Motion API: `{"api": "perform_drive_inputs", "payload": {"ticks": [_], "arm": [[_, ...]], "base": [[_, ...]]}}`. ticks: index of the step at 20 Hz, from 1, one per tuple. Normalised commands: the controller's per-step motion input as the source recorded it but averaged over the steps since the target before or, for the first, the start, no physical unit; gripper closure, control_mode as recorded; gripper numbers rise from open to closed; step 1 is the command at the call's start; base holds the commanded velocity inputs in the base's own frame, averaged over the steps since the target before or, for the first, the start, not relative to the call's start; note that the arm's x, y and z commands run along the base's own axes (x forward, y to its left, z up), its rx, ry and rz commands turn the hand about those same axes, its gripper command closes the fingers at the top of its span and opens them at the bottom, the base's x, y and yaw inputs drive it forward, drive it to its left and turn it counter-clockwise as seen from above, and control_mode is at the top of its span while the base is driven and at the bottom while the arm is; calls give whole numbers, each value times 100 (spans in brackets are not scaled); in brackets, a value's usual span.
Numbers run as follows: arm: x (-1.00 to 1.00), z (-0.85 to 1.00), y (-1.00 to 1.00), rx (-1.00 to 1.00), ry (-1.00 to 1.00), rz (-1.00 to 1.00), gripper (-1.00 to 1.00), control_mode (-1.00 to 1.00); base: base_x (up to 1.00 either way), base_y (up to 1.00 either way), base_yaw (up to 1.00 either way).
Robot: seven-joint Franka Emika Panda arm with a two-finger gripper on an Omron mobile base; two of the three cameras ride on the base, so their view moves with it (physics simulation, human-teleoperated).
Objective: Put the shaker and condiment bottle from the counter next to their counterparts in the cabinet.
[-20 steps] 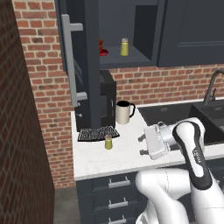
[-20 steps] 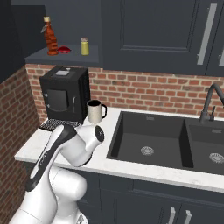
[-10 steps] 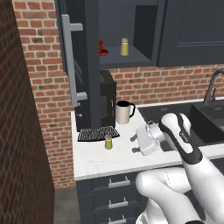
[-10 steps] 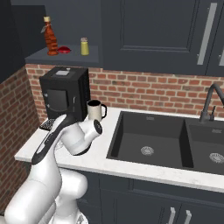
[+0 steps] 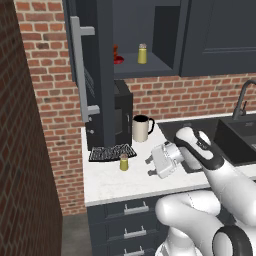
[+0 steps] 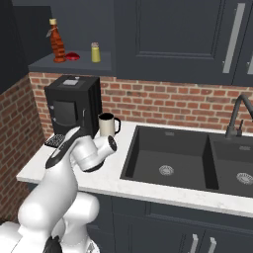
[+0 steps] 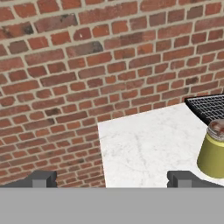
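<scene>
Arm bent forward and leftward, low. Gripper (image 5: 149, 167) horizontal, pointing left. Jaws fully apart, holding nothing.

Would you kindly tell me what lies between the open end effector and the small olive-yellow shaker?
Only bare white marble counter separates end effector from shaker, per the left base view.

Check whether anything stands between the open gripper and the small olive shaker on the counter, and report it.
Nothing visible does. The gripper hangs open just above the counter, pointing at the shaker, with bare marble between them. In the hand view the shaker sits off to the right of the fingertips, beside the black grille, so the gripper isn't lined up on it.
</scene>
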Motion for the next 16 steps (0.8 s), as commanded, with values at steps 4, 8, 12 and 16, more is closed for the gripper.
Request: {"api": "perform_drive_inputs", "payload": {"ticks": [4, 8, 12, 16], "arm": [[18, -19, 24, 0, -1, 0, -100, -100], [1, -11, 12, 0, -5, 0, -100, -100], [0, -14, 8, 0, -4, 0, -100, -100], [1, -16, 2, 0, -6, -1, -100, -100]], "base": [[0, 0, 0], [0, 0, 0], [0, 0, 0], [0, 0, 0]]}}
